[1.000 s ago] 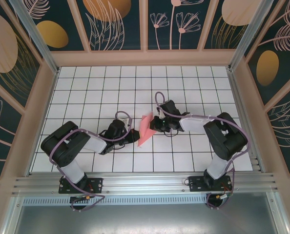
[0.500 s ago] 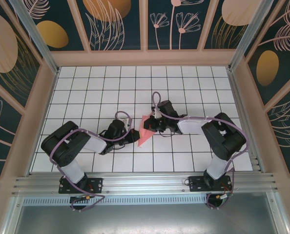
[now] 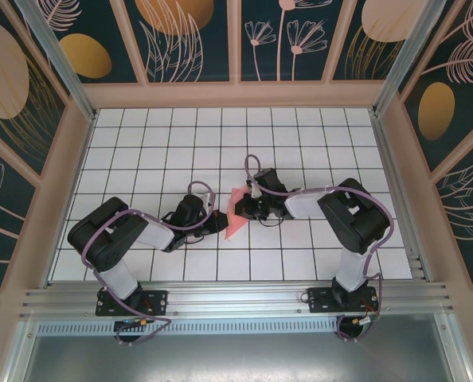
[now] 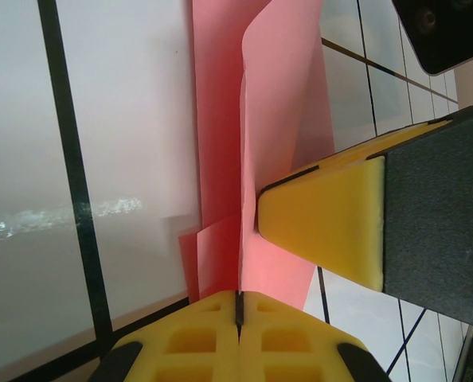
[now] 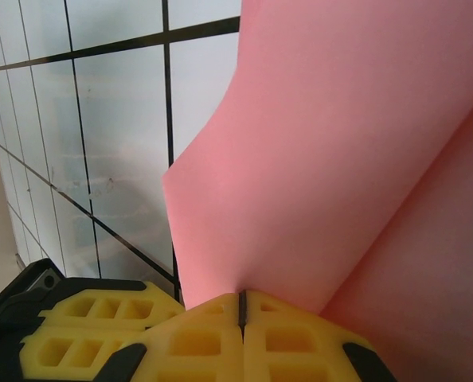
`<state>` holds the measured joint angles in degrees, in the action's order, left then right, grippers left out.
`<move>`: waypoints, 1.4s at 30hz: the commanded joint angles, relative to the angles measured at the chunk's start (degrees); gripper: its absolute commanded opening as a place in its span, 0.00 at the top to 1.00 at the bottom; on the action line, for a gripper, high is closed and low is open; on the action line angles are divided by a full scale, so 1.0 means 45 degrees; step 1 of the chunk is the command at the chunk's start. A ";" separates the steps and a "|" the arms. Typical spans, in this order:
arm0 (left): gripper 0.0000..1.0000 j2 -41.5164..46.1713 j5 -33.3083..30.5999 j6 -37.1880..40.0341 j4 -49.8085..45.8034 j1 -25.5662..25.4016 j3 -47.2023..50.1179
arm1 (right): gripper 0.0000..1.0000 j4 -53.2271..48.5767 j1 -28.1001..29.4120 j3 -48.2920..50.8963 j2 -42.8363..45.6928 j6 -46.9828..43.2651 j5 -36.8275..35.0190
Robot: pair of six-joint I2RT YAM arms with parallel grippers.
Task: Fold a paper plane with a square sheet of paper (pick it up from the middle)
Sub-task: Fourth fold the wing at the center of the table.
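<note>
The salmon-pink sheet of paper [image 3: 231, 215] is partly folded and stands up off the table between both grippers. My left gripper [image 3: 220, 223] is shut on its near-left edge; in the left wrist view the paper [image 4: 220, 119] rises from the closed yellow pads [image 4: 238, 310]. My right gripper [image 3: 241, 208] is shut on the sheet's right flap, its yellow finger showing beside the fold in the left wrist view. In the right wrist view the curved pink flap [image 5: 340, 159] comes out of the closed right gripper [image 5: 241, 306].
A white grid-tiled table [image 3: 141, 151] lies under everything, with free tiles to the back and both sides. Patterned walls [image 3: 236, 40] enclose it, and a metal rail [image 3: 236, 298] runs along the near edge. The left gripper's yellow finger [image 5: 93, 314] sits close by in the right wrist view.
My right gripper has moved left towards the left gripper, carrying its flap of the paper over. The sheet looks narrower and more bunched. The left gripper has stayed put.
</note>
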<state>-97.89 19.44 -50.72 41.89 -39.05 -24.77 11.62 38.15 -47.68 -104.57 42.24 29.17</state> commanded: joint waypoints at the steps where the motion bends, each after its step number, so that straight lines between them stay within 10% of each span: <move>1: 0.96 -0.0494 0.0133 -0.0136 -0.1164 -0.0016 -0.0080 | 0.97 -0.0710 0.0066 -0.0358 -0.0383 -0.0304 -0.0730; 15: 0.77 0.0793 -0.1091 0.0105 -0.2940 -0.0022 -0.0813 | 0.98 -0.1058 0.0076 -0.0166 -0.0352 -0.0366 -0.1187; 42: 1.00 -0.0650 0.0474 0.0449 -0.1886 -0.0026 -0.0666 | 0.94 -0.0889 0.0374 0.0111 0.1155 0.0205 -0.0396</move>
<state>-98.28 19.57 -49.69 35.20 -38.87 -28.82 8.80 38.89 -48.36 -100.51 42.37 27.09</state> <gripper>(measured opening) 0.067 0.064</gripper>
